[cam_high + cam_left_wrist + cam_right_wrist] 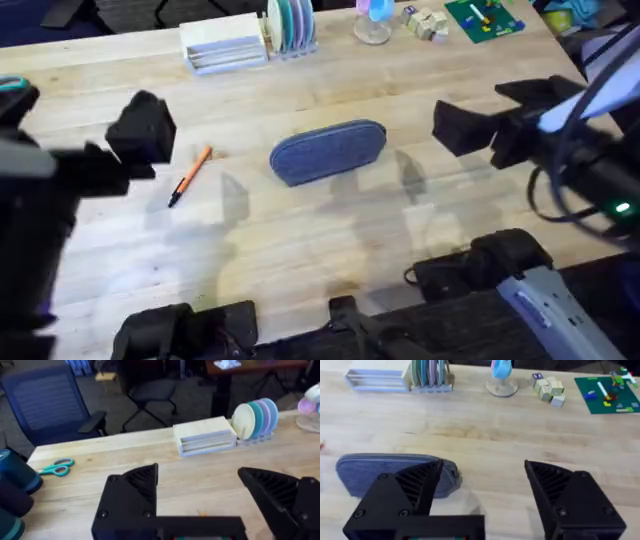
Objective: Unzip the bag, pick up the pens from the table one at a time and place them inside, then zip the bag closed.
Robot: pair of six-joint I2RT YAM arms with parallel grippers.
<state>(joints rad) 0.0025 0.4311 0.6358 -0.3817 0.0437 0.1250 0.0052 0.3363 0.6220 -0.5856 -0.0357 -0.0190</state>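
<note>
The left gripper [197, 492] hung above the table [300, 250] with its fingers wide apart and nothing between them. In the overhead view 1 orange pen [190, 175] lay just beside these fingers, toward the middle of the table. The denim pouch [328, 152] lay between both arms, its zip seemingly shut. The right gripper [482, 490] was also wide open and empty; the pouch's rounded end showed just past 1 of its fingers. The risk, I think, was that 1 finger alone could push the soft pouch away instead of catching the small zip pull, because nothing held the fabric.
</note>
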